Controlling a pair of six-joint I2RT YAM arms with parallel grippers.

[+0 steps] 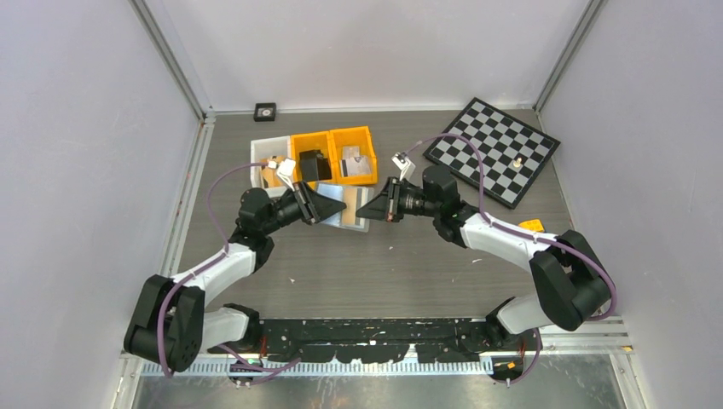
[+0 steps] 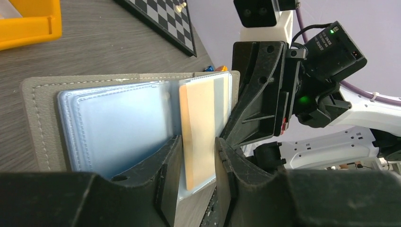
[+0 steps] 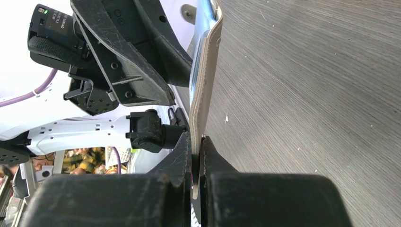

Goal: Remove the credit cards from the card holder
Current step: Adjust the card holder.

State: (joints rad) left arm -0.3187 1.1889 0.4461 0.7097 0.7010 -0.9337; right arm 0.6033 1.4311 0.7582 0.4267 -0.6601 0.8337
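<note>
The card holder (image 1: 355, 221) (image 2: 38, 123) is a grey stitched case held open between my two arms, lifted off the table. Inside it are pale blue plastic sleeves (image 2: 118, 127). A tan credit card (image 2: 201, 123) sticks partway out of its sleeve. My left gripper (image 2: 198, 142) (image 1: 334, 206) is part open at that tan card, not yet gripping it. My right gripper (image 3: 196, 138) (image 1: 365, 210) is shut on the holder's grey edge (image 3: 204, 94) from the opposite side.
Two orange bins (image 1: 332, 153) and a white bin (image 1: 266, 152) stand just behind the grippers. A chessboard (image 1: 494, 152) with a small piece on it lies at the back right. A small orange object (image 1: 531, 225) sits by the right arm. The two grippers nearly touch.
</note>
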